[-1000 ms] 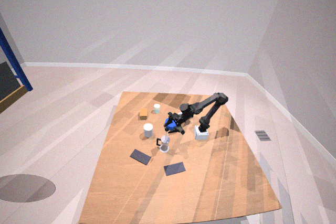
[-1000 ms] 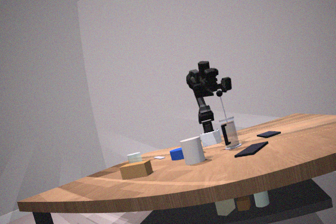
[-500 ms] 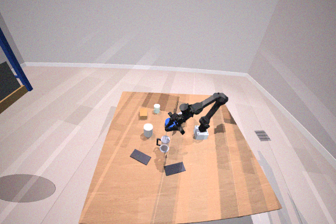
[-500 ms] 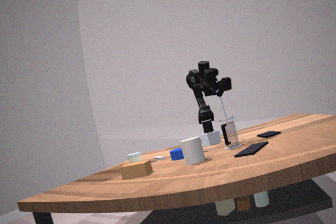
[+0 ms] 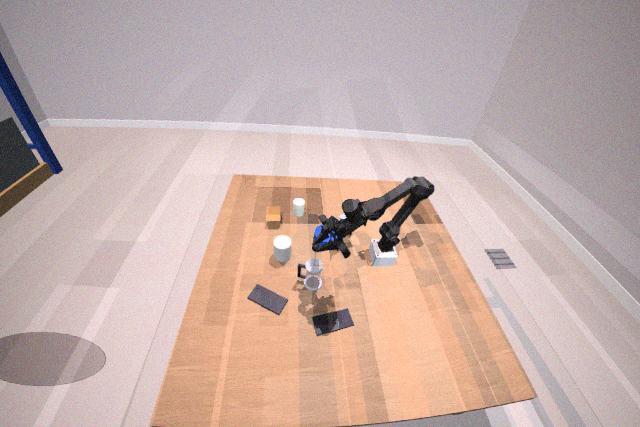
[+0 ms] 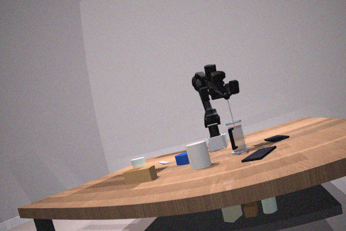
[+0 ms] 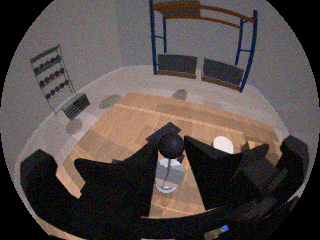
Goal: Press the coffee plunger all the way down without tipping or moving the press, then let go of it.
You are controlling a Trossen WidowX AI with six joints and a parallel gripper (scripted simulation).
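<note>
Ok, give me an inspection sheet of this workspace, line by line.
Surface: wooden table, shelf underneath.
Job's things: glass coffee press upright; plunger knob raised on its rod.
Clutter: white cylinder, blue block, tan block, pale cup, two dark flat slabs.
Grippers: gripper shut on the plunger knob.
Cables: nothing seen.
Surroundings: plain walls, blue-framed rack.

Bare test room, wooden table, blue shelving
</note>
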